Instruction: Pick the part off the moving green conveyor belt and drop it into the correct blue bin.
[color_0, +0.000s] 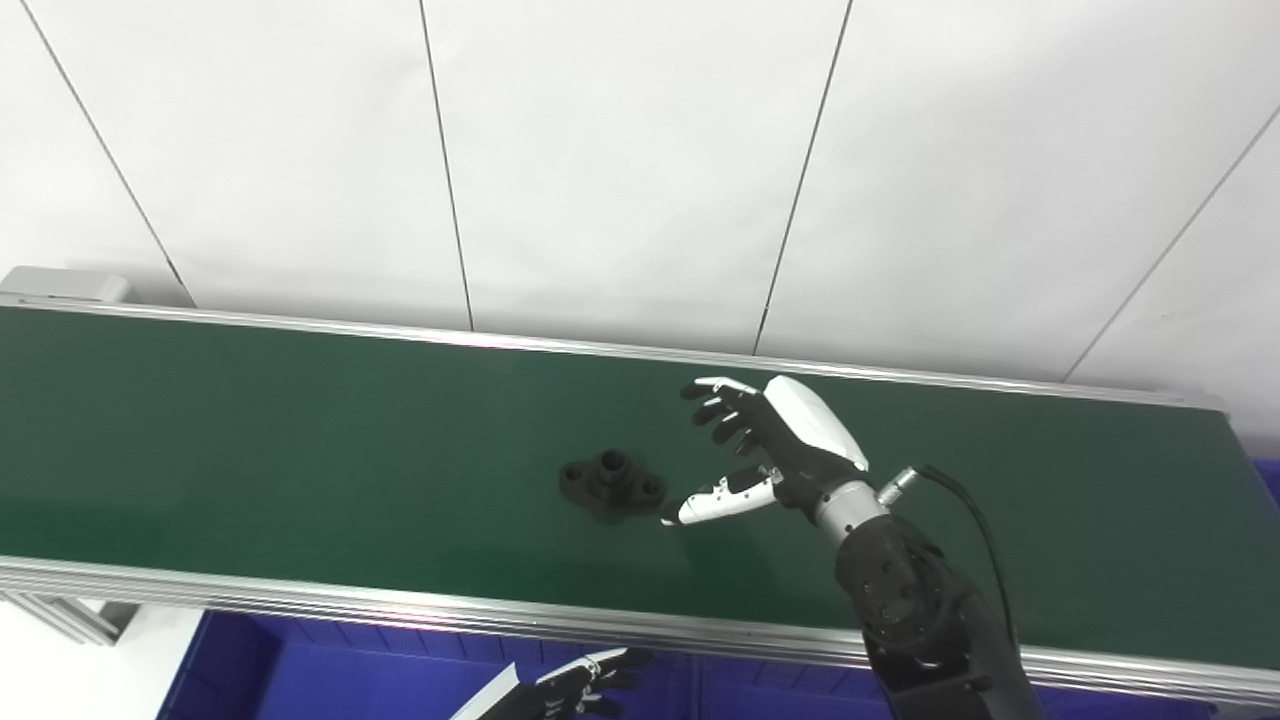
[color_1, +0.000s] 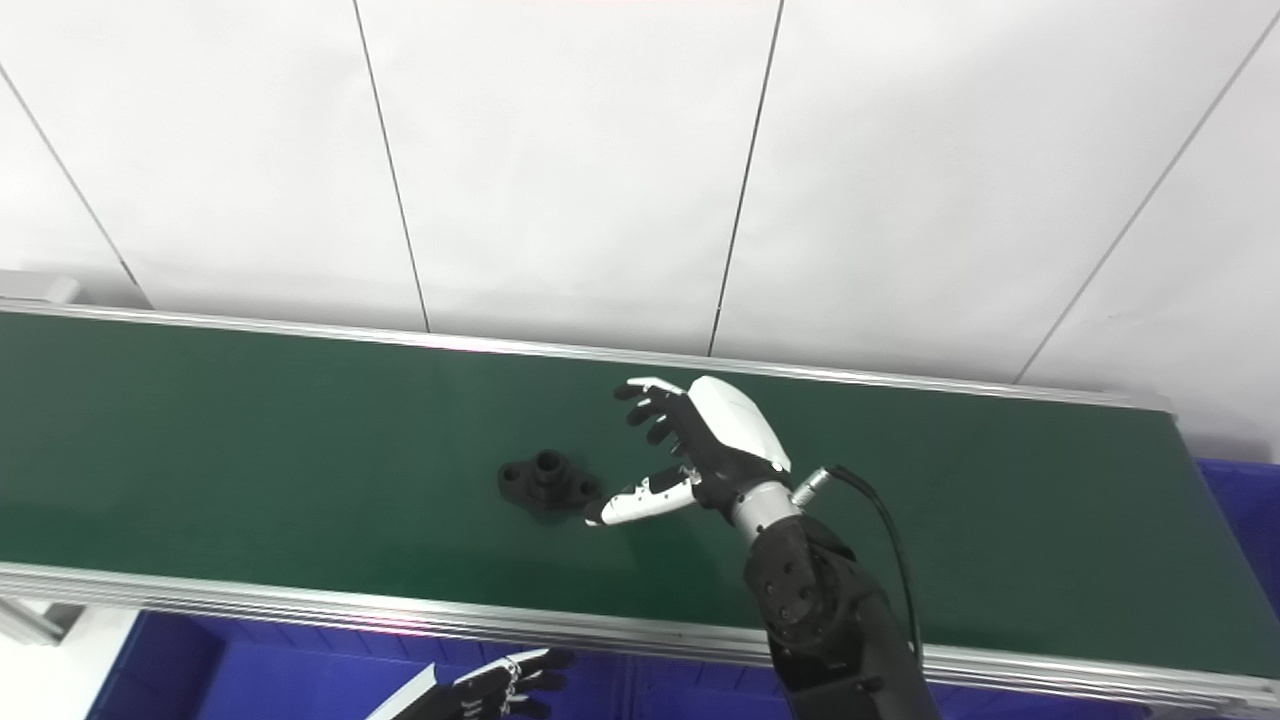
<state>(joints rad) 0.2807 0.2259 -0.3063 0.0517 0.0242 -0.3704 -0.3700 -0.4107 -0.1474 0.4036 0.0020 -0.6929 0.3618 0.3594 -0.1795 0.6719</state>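
A small black part (color_0: 611, 479) with a raised round hub and two flanges lies on the green conveyor belt (color_0: 300, 430), near its middle. My right hand (color_0: 770, 440) is open above the belt, just right of the part, thumb tip close to it but apart. It holds nothing. My left hand (color_0: 580, 685) is low at the bottom edge, over a blue bin (color_0: 330, 670), with fingers apart and empty. The part also shows in the right eye view (color_1: 548, 481).
Aluminium rails run along the belt's near edge (color_0: 400, 600) and far edge (color_0: 500, 342). A white panelled wall stands behind. A second blue bin (color_1: 1240, 520) shows at the right end of the belt.
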